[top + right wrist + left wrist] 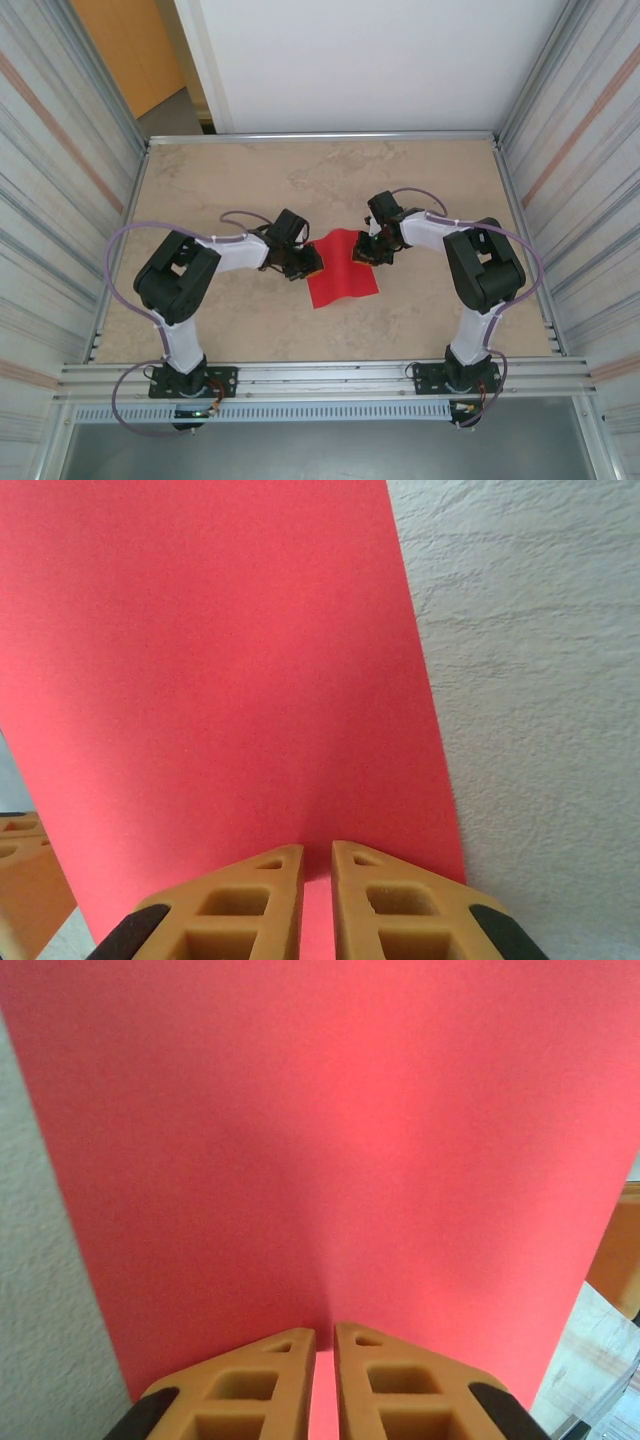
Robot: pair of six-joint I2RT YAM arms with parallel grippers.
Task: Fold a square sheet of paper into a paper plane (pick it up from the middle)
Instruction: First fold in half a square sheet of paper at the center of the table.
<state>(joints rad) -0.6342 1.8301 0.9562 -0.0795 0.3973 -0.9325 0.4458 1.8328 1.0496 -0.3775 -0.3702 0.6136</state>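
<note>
From above, the red sheet [343, 270] bulges up from the table [300, 180] between my left claw [308, 262] and right claw [372, 250], each resting on top of it inside a side edge. At the left wrist, my tips [300, 1345] press on the sheet's face, well in from its edges. At the right wrist, the same thin hold could slip and drop that side.

One square sheet of paper [345, 275], one left pincer [325, 1335], one right pincer [317, 850]
</note>
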